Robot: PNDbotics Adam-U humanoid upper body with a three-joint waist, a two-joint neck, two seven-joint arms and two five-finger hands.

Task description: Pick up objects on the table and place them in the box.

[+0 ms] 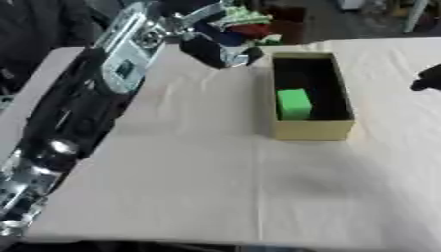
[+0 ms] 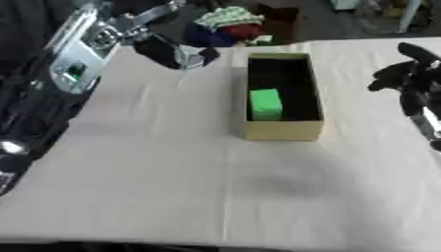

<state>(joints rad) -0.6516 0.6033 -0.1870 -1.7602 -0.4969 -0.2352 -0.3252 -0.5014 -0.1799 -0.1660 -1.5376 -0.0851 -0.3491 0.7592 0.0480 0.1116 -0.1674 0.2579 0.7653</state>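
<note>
Cream cloth covers the table. Far left, the left hand hangs near the box; whether its fingers hold anything I cannot tell. A green block lies inside. Right hand spreads empty; reaching in could nudge the box.

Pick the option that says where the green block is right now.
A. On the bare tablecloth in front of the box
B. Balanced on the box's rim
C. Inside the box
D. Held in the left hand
C: the green block stands on the dark floor inside the cardboard box, enclosed by its walls, while the left hand is off to the box's left.
</note>
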